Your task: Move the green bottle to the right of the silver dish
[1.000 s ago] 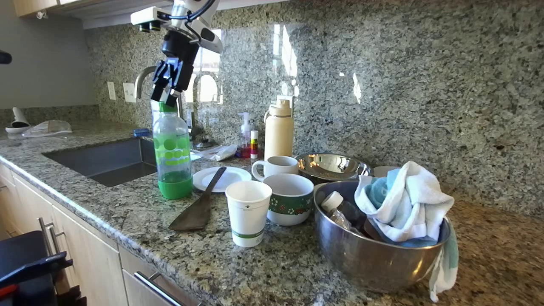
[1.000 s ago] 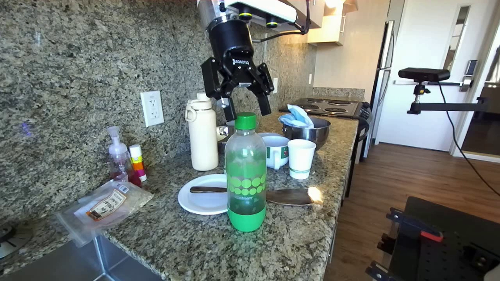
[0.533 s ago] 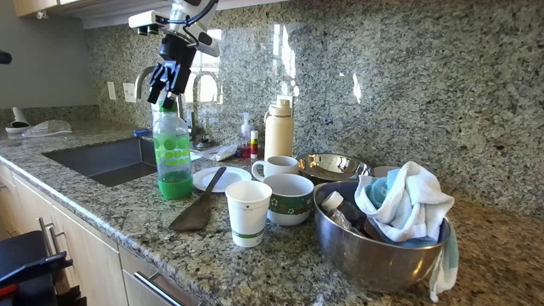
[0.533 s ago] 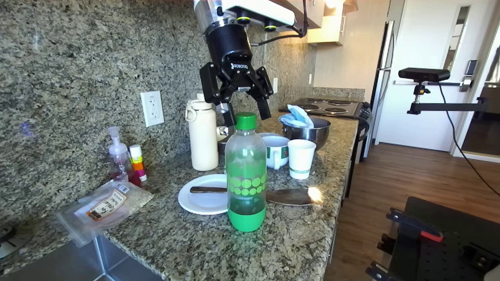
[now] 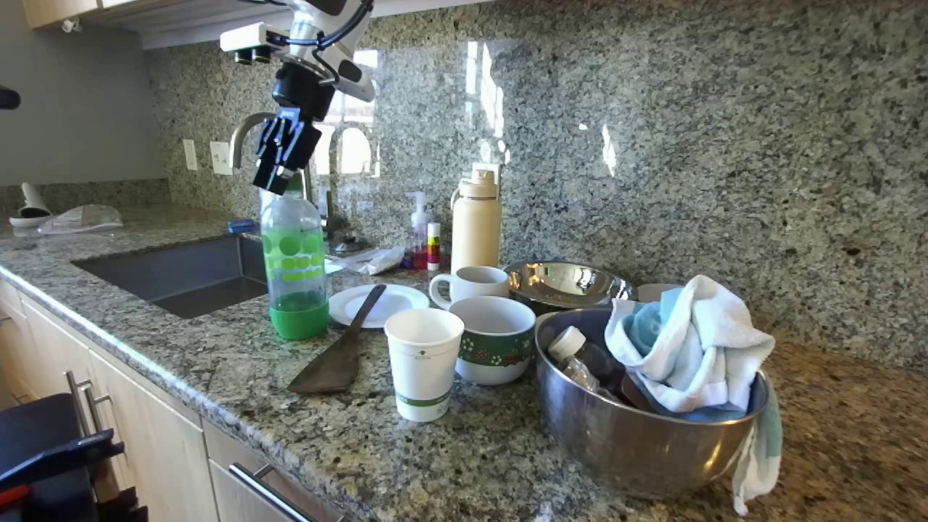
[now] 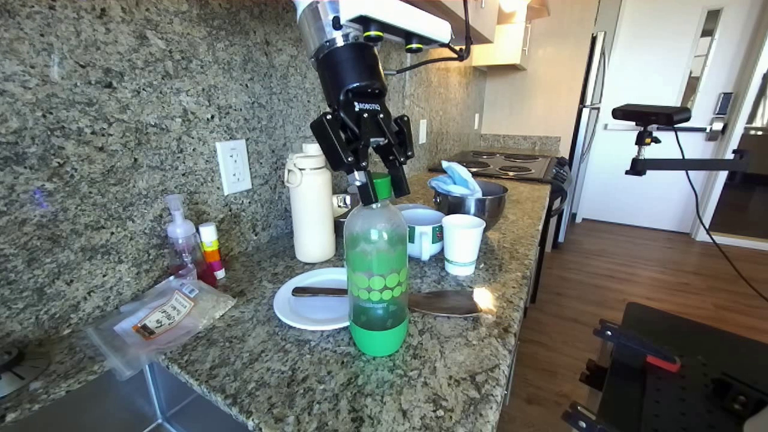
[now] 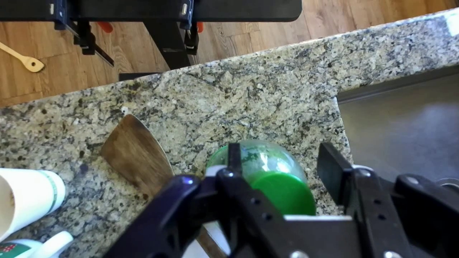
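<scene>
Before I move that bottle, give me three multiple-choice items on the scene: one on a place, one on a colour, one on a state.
1. Where does the green bottle stand?
A) in the sink
B) on the counter beside the white plate
C) on the stove

2. What colour is the bottle's cap?
A) green
B) white
C) red

3. How is the deep steel bowl?
A) upside down
B) empty
C) holding a towel

1: B, both exterior views show its base on the counter next to the plate.
2: A, the wrist view looks down on it, plainly green.
3: C, an exterior view shows the towel heaped in it.
</scene>
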Available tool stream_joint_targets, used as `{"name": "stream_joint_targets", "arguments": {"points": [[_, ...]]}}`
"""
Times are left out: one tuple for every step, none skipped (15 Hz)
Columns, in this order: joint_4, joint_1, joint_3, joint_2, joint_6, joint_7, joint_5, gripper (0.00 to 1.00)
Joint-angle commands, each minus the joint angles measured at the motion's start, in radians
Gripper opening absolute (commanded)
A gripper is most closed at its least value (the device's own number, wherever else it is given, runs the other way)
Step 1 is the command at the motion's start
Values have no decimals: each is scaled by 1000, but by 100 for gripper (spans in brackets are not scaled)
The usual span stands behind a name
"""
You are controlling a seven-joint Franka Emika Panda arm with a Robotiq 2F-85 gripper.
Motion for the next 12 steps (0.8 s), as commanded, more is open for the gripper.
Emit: {"name": "stream_joint_targets", "arguments": {"points": [[1, 5, 1, -8, -27, 26, -6, 27], [2, 5, 1, -9, -28, 27, -6, 20], [2, 5, 1, -9, -30, 27, -7, 12], [3, 5, 1, -9, -30, 28, -8, 6], [4, 5, 0, -9, -31, 29, -10, 0], [4, 5, 0, -9, -31, 30, -10, 0], [5, 5, 0, -9, -32, 30, -12, 0], [7, 5, 0, -8, -34, 30, -13, 0], [10, 5, 1, -6, -36, 28, -12, 0], [13, 5, 1, -6, -39, 25, -12, 26], [16, 6, 2, -5, -42, 23, -14, 27], [20, 6, 2, -4, -43, 24, -15, 34]]}}
